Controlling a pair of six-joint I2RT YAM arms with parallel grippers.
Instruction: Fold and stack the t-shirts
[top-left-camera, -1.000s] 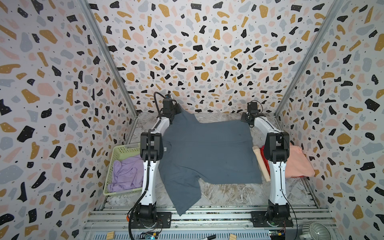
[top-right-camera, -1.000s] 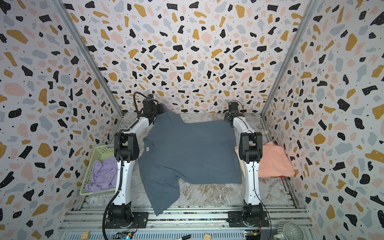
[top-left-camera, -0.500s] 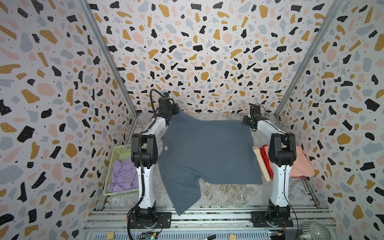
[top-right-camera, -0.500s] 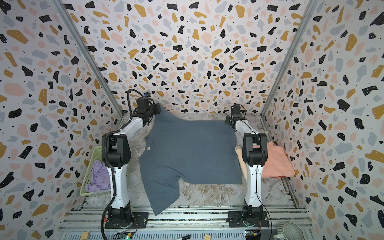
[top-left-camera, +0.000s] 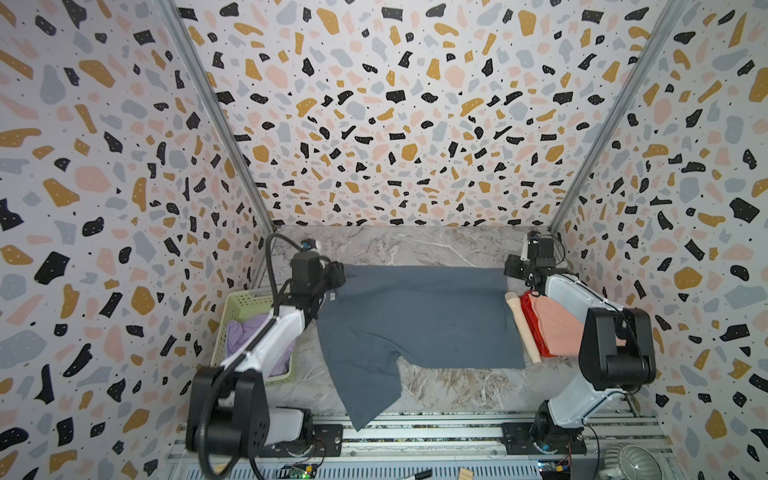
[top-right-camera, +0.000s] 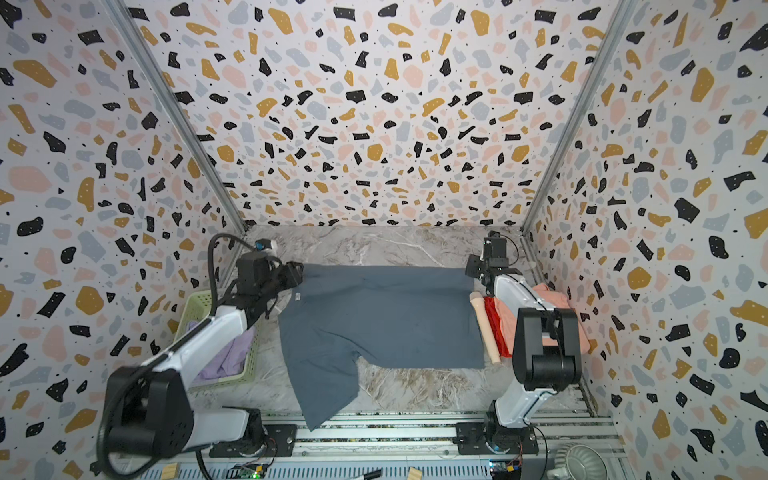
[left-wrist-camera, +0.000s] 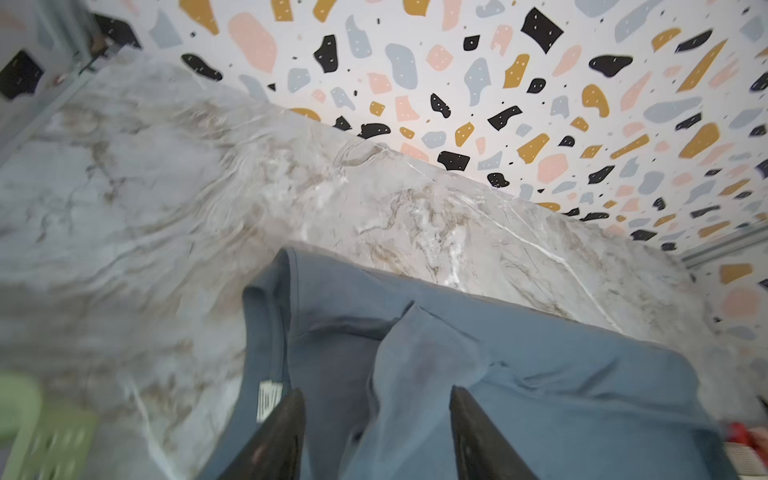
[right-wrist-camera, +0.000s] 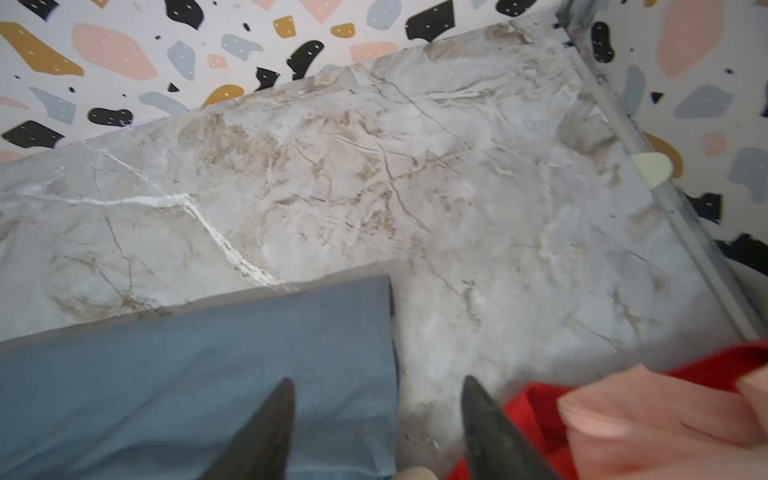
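Marble-patterned table (top-left-camera: 415, 245) sits inside speckled terrazzo walls (top-left-camera: 395, 104). Spread across its middle is the blue-grey shirt (top-left-camera: 415, 316), long axis running side to side in both top views: neck toward the left arm, straight hem toward the right arm. One sleeve (top-left-camera: 365, 386) points at the near edge, its tip lying over the metal rail. A small white label (left-wrist-camera: 268, 395) sits inside the collar; its printing is too blurred to read.

The left gripper (left-wrist-camera: 374, 392) is at the neck end, fingers spread wide, with a raised fold of the shirt between them but not pinched. The right gripper (right-wrist-camera: 376, 380) is at the far hem corner, fingers also wide apart, one over the cloth and one over bare table.

Beside the hem, a pink shirt (top-left-camera: 552, 320) lies on a red shirt (top-left-camera: 530, 320), partly hidden by the right arm. A lilac shirt (top-left-camera: 245, 332) lies crumpled in the pale green basket (top-left-camera: 237, 299) at the left.
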